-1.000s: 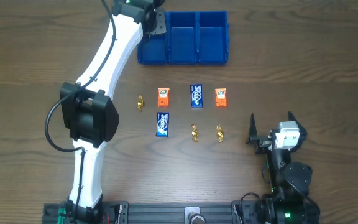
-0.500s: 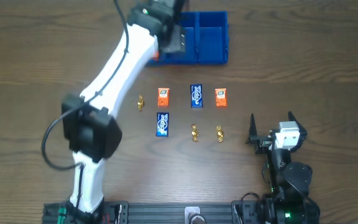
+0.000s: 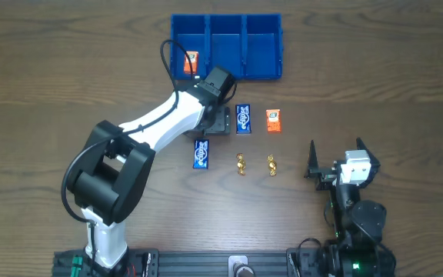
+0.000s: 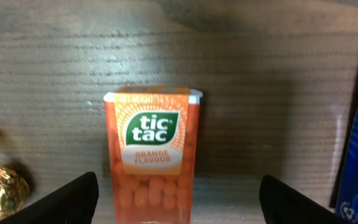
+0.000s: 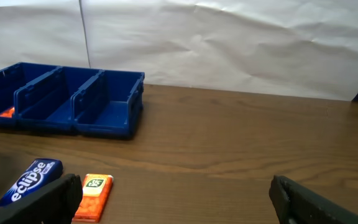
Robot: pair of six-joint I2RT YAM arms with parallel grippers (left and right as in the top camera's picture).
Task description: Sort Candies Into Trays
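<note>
Looking at the left jaws, how do they stand?

— Apart, one tip on each side of the flat orange plastic mint box [image 4: 153, 155], and neither touches it. The box lies flat on the brown wooden counter [image 3: 375, 77], directly between them.

— And its long axis?

— It runs near to far, square across the closing line, which runs left to right. So the jaws would meet its narrow width, and I judge that the right bite. How high the tips sit above the counter I cannot tell.

— What crowds it?

— A small gold-foil candy [image 4: 2, 183] lies just to its left and a dark blue gum pack [image 3: 242, 118] just to its right. Both lie apart from the box, and each tip stands in the gap between the box and one neighbour.

— Where should it go?

— The blue plastic three-bin tray [image 3: 244, 46] lies beyond it, at the far side. There is a matching orange box [image 3: 191, 61] in its left bin.

— Could the right arm [image 3: 352, 196] take it instead?

— The right jaws are apart too and hold nothing. But they sit at the near right, well apart from this box. The left arm [image 3: 156, 123] is much the nearer.
</note>
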